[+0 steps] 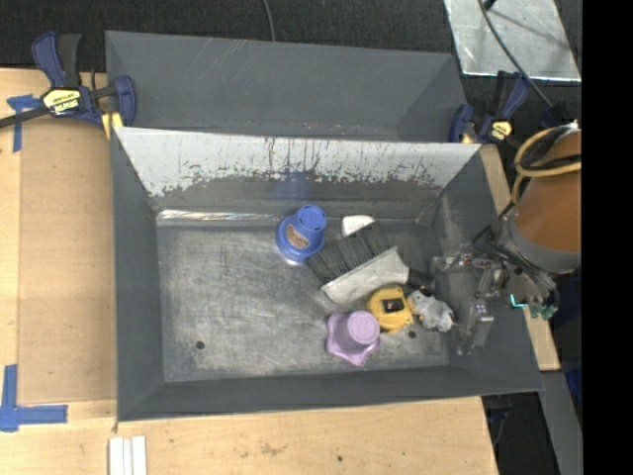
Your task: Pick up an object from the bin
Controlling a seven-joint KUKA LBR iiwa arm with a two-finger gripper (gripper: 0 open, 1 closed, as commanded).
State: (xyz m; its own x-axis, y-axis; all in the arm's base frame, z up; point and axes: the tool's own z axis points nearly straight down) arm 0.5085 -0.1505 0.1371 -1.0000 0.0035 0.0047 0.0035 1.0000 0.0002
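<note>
End effector [473, 310] by the right wall of the bin [227, 295], beside a crumpled lump [432, 312], perhaps plastic; grip state unclear.

This looks like a robotics lab or test cell, not a home or a shop. A grey metal bin [297, 87] with sloped walls sits under an overhead camera, its floor scuffed and its back wall streaked with wear. A robot arm [547, 216] with an orange cover and looped cables reaches in from the right, its end effector [475, 315] low by the right wall. The contents are a mismatched set of test pieces: a blue bottle [300, 234], a dark brush [346, 253], a yellow tape measure [392, 310] and a purple cup [351, 336]. A black cable [262, 8] trails over the dark ground behind.
</note>
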